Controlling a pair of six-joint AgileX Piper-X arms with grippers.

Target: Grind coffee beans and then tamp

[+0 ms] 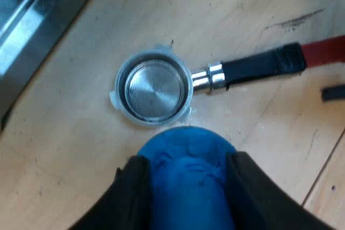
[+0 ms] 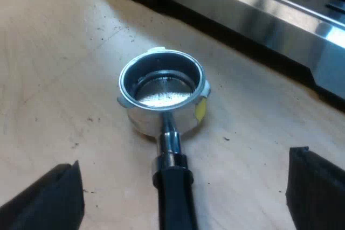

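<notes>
Left wrist view had the left gripper (image 1: 186, 160) clamped on the blue tamper (image 1: 186, 192), a black finger on either side; the tamper's base was hidden under its own body; just past it the holder (image 1: 156, 87) lay on the wooden table (image 1: 70, 149), basket floor bare metal, its red end (image 1: 323, 51) running out of view; the right gripper (image 2: 186, 160) gaped wide, holding nothing, fingers (image 2: 54, 200) flanking the handle (image 2: 173, 197); the espresso machine (image 2: 259, 14) beyond was cut off.

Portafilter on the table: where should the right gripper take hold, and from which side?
Probably the dark handle, coming down from above. It lies flat on the wooden table, long and narrow, between the fingers of the open right gripper; the basket is wide and round, a poorer fit.
</notes>
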